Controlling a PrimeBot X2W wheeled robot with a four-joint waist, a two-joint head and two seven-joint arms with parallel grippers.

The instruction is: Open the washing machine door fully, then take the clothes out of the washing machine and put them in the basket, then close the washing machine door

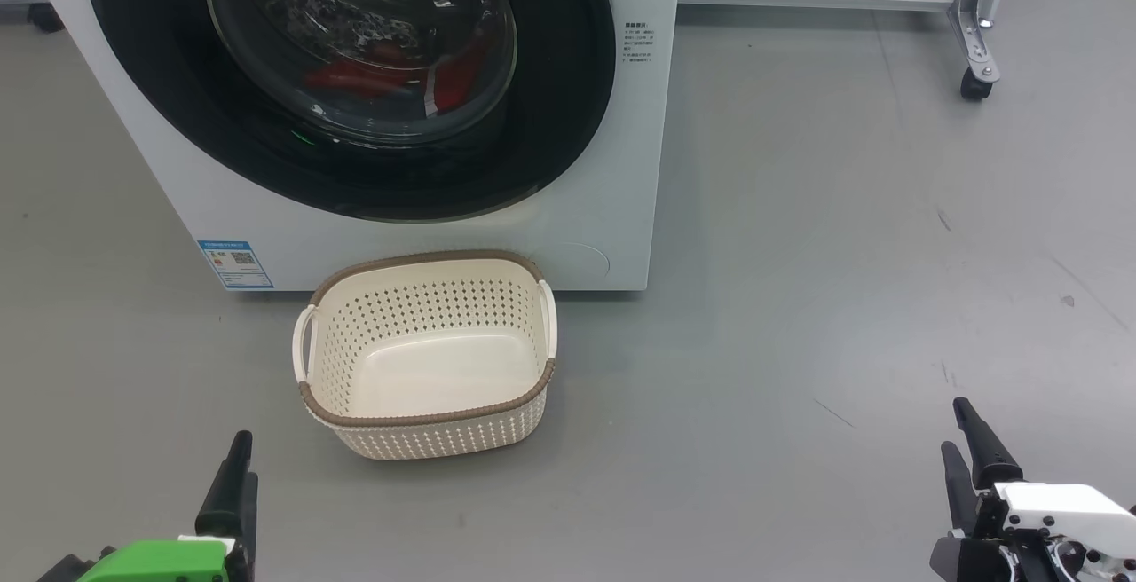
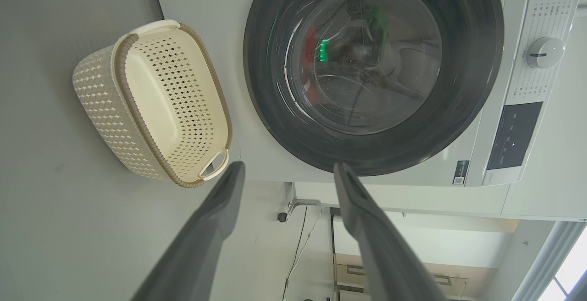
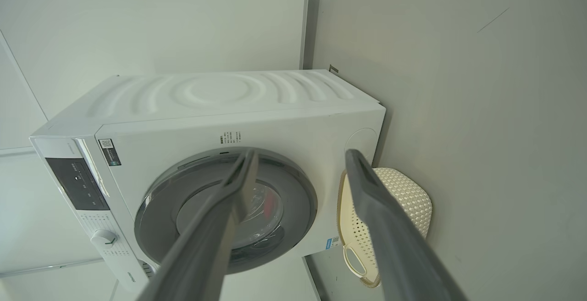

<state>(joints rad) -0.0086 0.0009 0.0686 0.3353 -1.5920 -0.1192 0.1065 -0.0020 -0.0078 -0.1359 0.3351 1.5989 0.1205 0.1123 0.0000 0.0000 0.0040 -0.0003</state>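
In the head view the upper edge of the frame cuts off the top of the washing machine (image 1: 612, 209) and of the washing machine door (image 1: 550, 121). The door lies shut against the white front, its wide black rim around the bulging glass. Through that glass, in the upper middle of the frame, the clothes (image 1: 355, 78) show as red patches with a white strip low in the steel drum. Reflections blur them, and no lettering can be read.

The basket (image 1: 426, 442) stands upright on the grey floor (image 1: 799, 298) at the centre of the frame, just below the door. Its cream bottom is bare and its brown rim runs close to the machine's foot; whether they touch cannot be told. A small blue label (image 1: 235, 264) sits on the machine at the basket's upper left.

The left gripper (image 2: 290, 167) has its fingers spread apart around nothing, aimed at the door's rim. The right gripper (image 3: 302, 154) is likewise parted and clear of everything, with the door and basket beyond it.
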